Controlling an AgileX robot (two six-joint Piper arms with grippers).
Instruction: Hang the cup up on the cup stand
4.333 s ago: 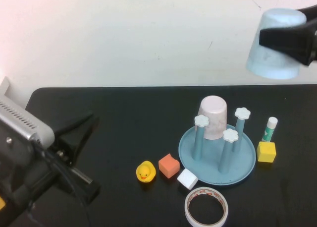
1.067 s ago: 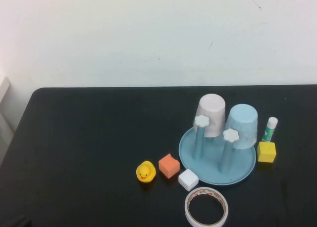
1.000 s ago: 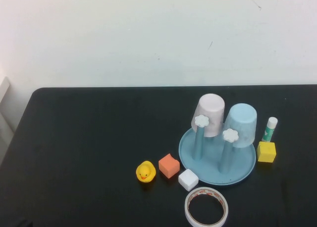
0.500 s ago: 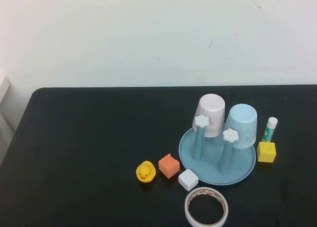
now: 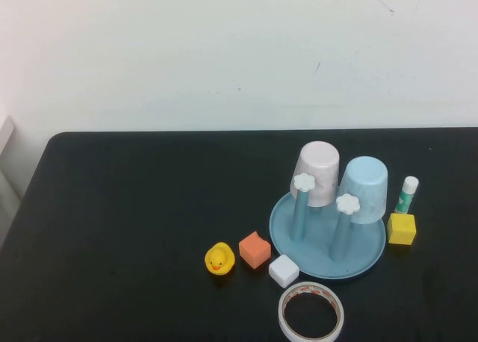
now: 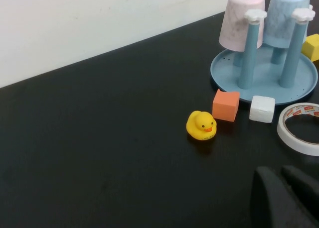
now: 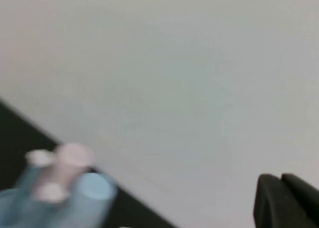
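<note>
The light blue cup (image 5: pixel 364 188) hangs upside down over a rear peg of the cup stand (image 5: pixel 370 254), next to a pale pink cup (image 5: pixel 317 173) on another peg. The left wrist view shows the same blue cup (image 6: pixel 285 16) and stand (image 6: pixel 307 86). In the right wrist view the blue cup (image 7: pixel 92 188) is a blur low down. Neither arm appears in the high view. My left gripper (image 6: pixel 281 174) is shut and empty, high over the table on the near side of the objects. My right gripper (image 7: pixel 280 180) is shut and empty, facing the wall.
A yellow duck (image 5: pixel 219 259), an orange cube (image 5: pixel 255 249) and a white cube (image 5: pixel 283 270) lie left of the stand. A white tape roll (image 5: pixel 311 312) lies in front of it. A yellow cube (image 5: pixel 401 228) and a glue stick (image 5: pixel 406 194) stand at its right.
Earlier my right gripper held the blue cup high at the right and the left arm showed at the left. Over the last second nothing on the table has moved, but my right gripper has.
</note>
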